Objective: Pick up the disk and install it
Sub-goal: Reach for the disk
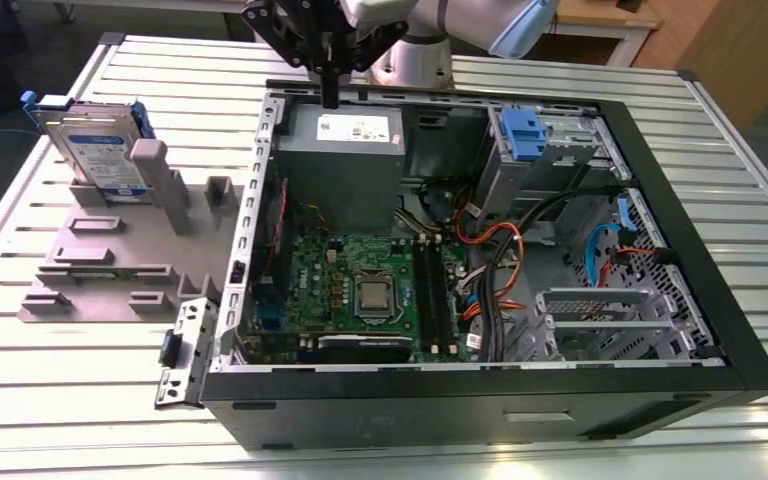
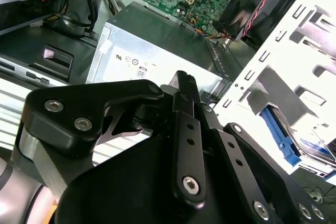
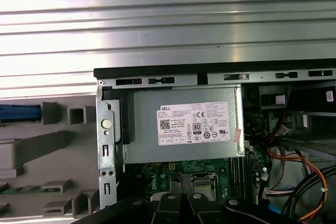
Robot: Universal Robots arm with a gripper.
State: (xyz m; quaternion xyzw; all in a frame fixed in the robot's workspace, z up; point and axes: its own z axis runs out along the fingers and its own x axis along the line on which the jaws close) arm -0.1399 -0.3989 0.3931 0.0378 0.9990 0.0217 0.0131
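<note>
At the exterior view's left the disk (image 1: 91, 150) stood upright in a grey holder (image 1: 117, 260), not yet picked up; the claw (image 1: 332, 98), clenched on nothing, hung over the power supply (image 1: 344, 150) in the open case (image 1: 424, 420). Everything sat on a slatted metal table (image 1: 64, 400), with wooden furniture (image 1: 731, 40) behind at the right

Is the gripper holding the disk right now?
No, the disk stands in the grey holder at the exterior view's left, apart from the gripper, which hangs over the power supply box.
</note>
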